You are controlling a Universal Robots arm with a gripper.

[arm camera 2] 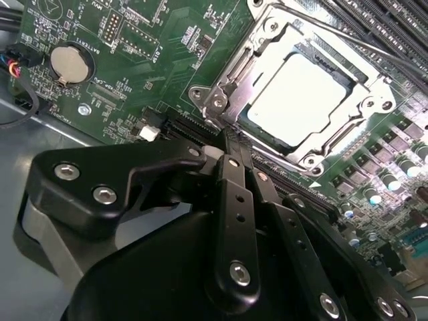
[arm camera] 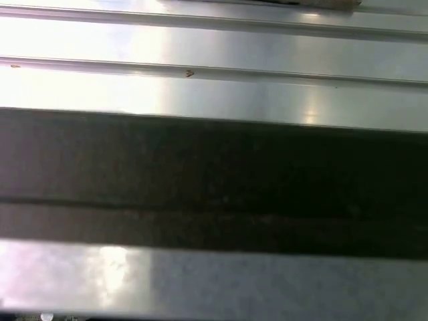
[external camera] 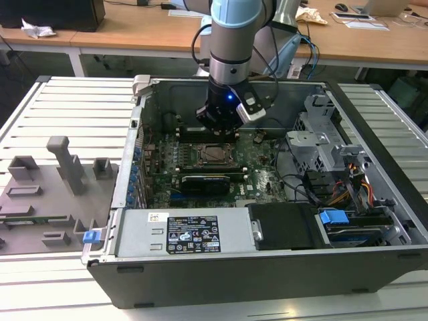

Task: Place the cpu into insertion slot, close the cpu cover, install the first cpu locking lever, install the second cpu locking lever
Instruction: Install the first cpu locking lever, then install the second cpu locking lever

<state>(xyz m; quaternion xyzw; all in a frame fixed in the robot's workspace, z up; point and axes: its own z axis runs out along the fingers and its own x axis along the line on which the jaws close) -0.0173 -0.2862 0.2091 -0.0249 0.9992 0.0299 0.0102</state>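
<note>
The cpu point(arm camera 2: 301, 100) lies flat in the insertion slot point(arm camera 2: 314, 160), its pale metal top showing through the window of the cpu cover point(arm camera 2: 267, 43), which lies down over it. A thin locking lever rod point(arm camera 2: 361, 43) runs along one side of the socket. My gripper point(arm camera 2: 226, 137) is shut with nothing between its black fingers point(arm camera 2: 235, 200), and its tips are right at the socket's hinge edge. In the exterior view the gripper point(external camera: 217, 128) hangs inside the open computer case, just behind the insertion slot point(external camera: 215, 154).
A long black card point(external camera: 204, 182) sits in front of the socket. The power supply point(external camera: 187, 234) lines the case's near wall. A drive cage point(external camera: 321, 144) and cables point(external camera: 354, 187) are to the exterior view's right. A grey fixture board point(external camera: 47, 194) lies outside the case. A coin battery point(arm camera 2: 70, 63) sits on the board.
</note>
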